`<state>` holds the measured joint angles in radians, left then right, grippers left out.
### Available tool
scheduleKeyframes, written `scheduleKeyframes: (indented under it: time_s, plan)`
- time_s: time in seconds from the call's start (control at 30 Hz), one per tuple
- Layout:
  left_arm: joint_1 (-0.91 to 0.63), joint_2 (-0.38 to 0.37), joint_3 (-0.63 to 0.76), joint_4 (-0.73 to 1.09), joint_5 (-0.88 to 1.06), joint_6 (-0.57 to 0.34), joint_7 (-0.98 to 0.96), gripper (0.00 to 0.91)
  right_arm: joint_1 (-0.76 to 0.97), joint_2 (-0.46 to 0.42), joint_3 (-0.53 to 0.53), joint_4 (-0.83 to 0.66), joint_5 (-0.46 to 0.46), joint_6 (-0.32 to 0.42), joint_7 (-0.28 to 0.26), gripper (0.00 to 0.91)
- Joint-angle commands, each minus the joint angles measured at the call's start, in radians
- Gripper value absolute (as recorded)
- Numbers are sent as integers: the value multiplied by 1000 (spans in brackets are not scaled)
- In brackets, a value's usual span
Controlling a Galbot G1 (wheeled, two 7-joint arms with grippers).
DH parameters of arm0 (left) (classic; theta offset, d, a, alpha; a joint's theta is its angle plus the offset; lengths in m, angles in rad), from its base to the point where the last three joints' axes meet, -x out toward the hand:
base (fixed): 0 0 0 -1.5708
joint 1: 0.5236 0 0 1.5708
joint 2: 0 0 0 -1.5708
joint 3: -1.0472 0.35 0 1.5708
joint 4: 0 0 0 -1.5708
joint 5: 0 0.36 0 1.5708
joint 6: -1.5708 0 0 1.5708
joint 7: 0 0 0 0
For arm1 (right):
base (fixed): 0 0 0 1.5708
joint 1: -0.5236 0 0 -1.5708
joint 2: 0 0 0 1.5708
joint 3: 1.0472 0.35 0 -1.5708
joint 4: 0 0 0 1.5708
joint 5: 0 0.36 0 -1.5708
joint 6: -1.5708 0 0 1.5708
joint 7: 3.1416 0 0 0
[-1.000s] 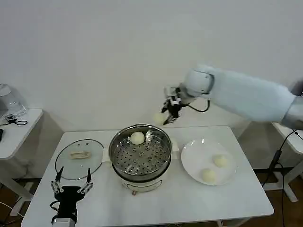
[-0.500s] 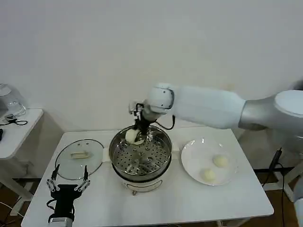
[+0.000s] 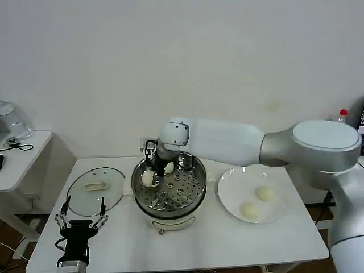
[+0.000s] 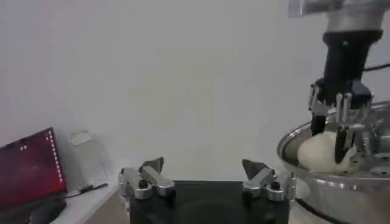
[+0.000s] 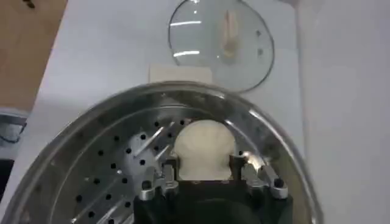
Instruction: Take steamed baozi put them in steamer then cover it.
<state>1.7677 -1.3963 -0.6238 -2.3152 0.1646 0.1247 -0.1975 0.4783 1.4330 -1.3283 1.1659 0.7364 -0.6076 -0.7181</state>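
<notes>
The steamer stands mid-table on its white base. My right gripper reaches down into its left side, shut on a steamed baozi just above the perforated tray. In the right wrist view that baozi sits between the fingers over the tray. A second baozi lies on the tray at the back. Two more baozi rest on the white plate. The cover lies flat left of the steamer. My left gripper hovers open near the table's front left.
From the left wrist view, the open left gripper looks towards the steamer rim and the right gripper with its baozi. A small side table stands at far left. The table's front strip is bare.
My right arm swung left from behind the steamer and lowered the baozi into the steamer's left side. The left gripper shifted slightly.
</notes>
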Motion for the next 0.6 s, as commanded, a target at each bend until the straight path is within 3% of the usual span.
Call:
scheduleKeyframes:
  time_s: [0.03,0.3,0.5,0.6]
  plan:
    - [-1,0,0,0,1,0,0,907,-37,33,3,-39,-28,-8,11,907]
    - [8,1,-2,-5,1,-1,0,907,60,-34,6,48,-9,-11,-8,907]
    - [-3,-1,6,-2,1,3,2,907,197,-174,-5,172,1,-4,-30,907]
    - [-9,1,13,2,0,7,4,907,279,-279,-39,242,-27,21,-72,907]
